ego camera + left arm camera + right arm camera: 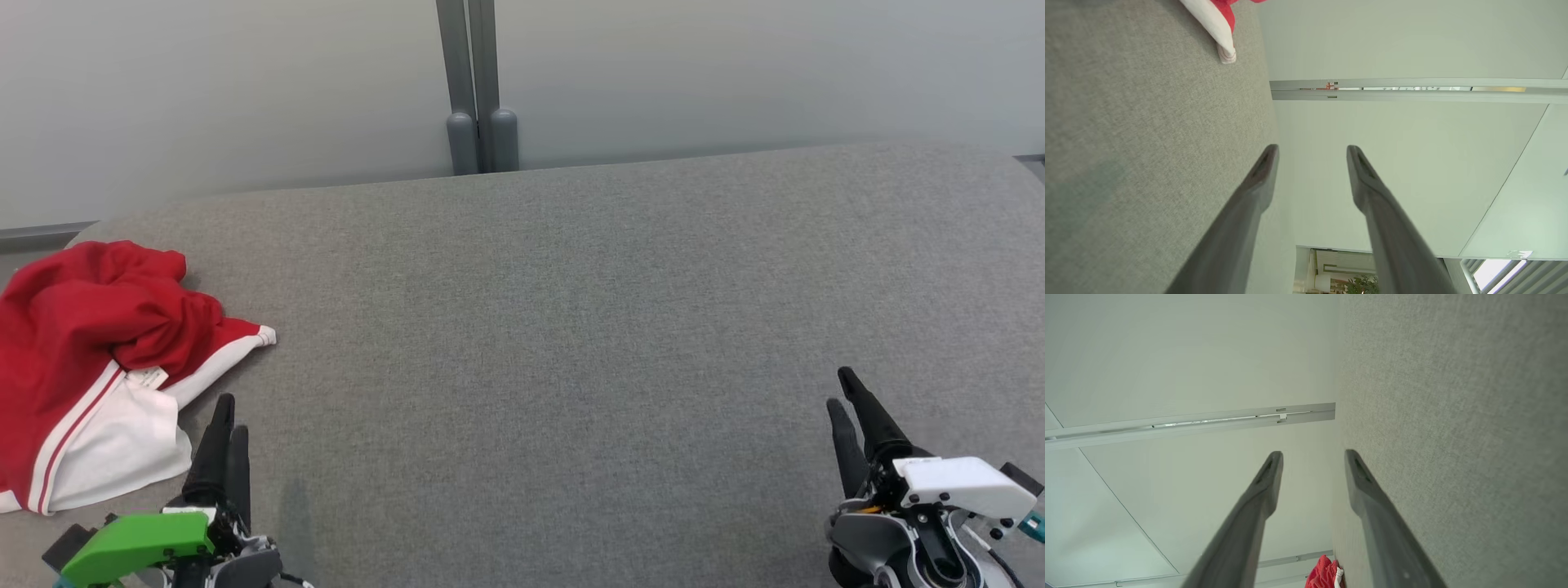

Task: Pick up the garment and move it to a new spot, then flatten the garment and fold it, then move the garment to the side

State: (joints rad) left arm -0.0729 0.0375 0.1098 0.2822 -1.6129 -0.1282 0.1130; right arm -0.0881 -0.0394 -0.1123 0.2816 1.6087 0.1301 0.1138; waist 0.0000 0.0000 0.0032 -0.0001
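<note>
Garment: a red garment (90,359) with a white panel and a white-and-red striped trim lies in a crumpled heap at the far left of the grey fabric surface (571,327). Its left part runs out of the head view.
Garment shape: it is neither flat nor folded. The red cloth is bunched over the white panel, and one trimmed corner points toward the middle of the surface. A small white label (147,377) shows where the red meets the white.
Left gripper: the left gripper (232,413) is at the lower left of the head view, just beside the lower right edge of the garment and near the white panel. It seems to be apart from the cloth. Its wrist carries a green cover (139,547).
Left gripper fingers: in the left wrist view the two dark fingers are spread with a clear gap, and nothing is between them. The trimmed corner of the garment shows at the top of this view, well ahead of the fingertips.
Right gripper: the right gripper (838,387) is at the lower right of the head view, over bare surface and well apart from the garment. Its wrist carries a white cover (963,482).
Right gripper fingers: in the right wrist view they are also spread and hold nothing. A small part of the garment shows far away at the bottom edge.
Surface: the middle and the right side have only plain grey fabric.
Background: a pale wall (204,98) stands behind the surface, with a grey post (478,82) against it.
</note>
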